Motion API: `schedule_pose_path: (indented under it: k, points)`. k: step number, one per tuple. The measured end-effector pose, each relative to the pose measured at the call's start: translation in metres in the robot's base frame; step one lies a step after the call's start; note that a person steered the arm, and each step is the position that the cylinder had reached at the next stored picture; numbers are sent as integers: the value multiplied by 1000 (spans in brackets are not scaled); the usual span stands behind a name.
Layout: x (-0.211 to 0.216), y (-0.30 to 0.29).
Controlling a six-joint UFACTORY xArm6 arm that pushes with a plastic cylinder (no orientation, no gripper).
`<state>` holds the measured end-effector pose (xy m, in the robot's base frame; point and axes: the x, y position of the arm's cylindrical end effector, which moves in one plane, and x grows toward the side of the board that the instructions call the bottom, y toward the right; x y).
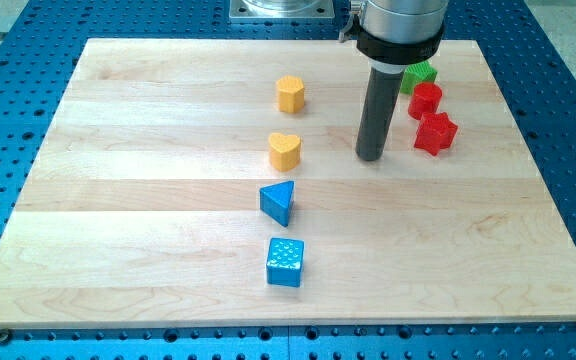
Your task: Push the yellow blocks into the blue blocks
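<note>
A yellow pentagon-like block point(290, 93) sits near the view's top centre. A yellow heart block point(285, 151) lies below it. A blue triangle block point(278, 202) lies just below the heart, a small gap apart. A blue cube point(285, 262) sits lower still. My tip point(370, 157) rests on the board to the right of the yellow heart, well apart from it and touching no block.
A green block point(421, 73), partly hidden behind the rod, a red round block point(426, 99) and a red star-like block point(435, 133) cluster at the view's upper right, just right of the rod. The wooden board point(118, 200) lies on a blue perforated table.
</note>
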<state>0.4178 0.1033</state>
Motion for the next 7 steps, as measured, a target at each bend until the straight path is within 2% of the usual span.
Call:
schedule_pose_path:
  k: [7]
  points:
    - [4,5]
